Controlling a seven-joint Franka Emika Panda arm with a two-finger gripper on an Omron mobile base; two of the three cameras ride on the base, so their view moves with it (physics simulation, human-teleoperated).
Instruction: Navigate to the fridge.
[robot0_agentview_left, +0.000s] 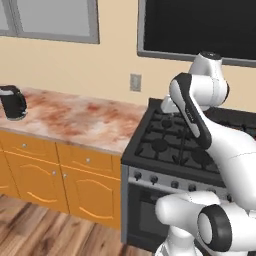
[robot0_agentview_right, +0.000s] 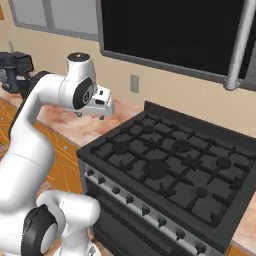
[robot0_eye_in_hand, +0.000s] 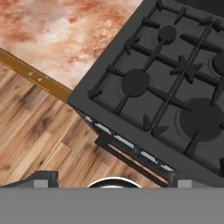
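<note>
A: Where does the base stand right now?

B: Squarely in front of the black gas stove (robot0_agentview_left: 170, 145), with the marbled reddish surface (robot0_agentview_left: 75, 120) stretching to its left over orange cabinets (robot0_agentview_left: 60, 175). A dark kettle (robot0_agentview_left: 12, 102) sits at the far left end of that surface, and there is a wall outlet (robot0_agentview_left: 135, 82) just beside the stove's back corner.

A: Any sign of the fridge?

B: None that I can make out. Above the stove hangs a large dark panel (robot0_agentview_right: 170, 35), and a grey vertical bar (robot0_agentview_right: 239, 47) crosses the upper right of the right base view, but I can't tell what that bar belongs to. So I cannot say where the fridge is from here; it lies somewhere outside what these cameras cover.

A: And the arm?

B: Folded up in front of the stove. The tool (robot0_agentview_right: 102, 106) hangs above the floor just in front of the stove, pointing down; the hand view looks onto the burners (robot0_eye_in_hand: 135, 83), the stove's front edge and the wooden floor (robot0_eye_in_hand: 39, 127).

A: Is the tool clenched or released?

B: I cannot tell. The fingertips are barely visible, and nothing appears to be held.

A: So how far along?

B: My judgement: early or midway. The robot faces the wrong appliance, so the drive and the final lining-up with the fridge remain.
</note>
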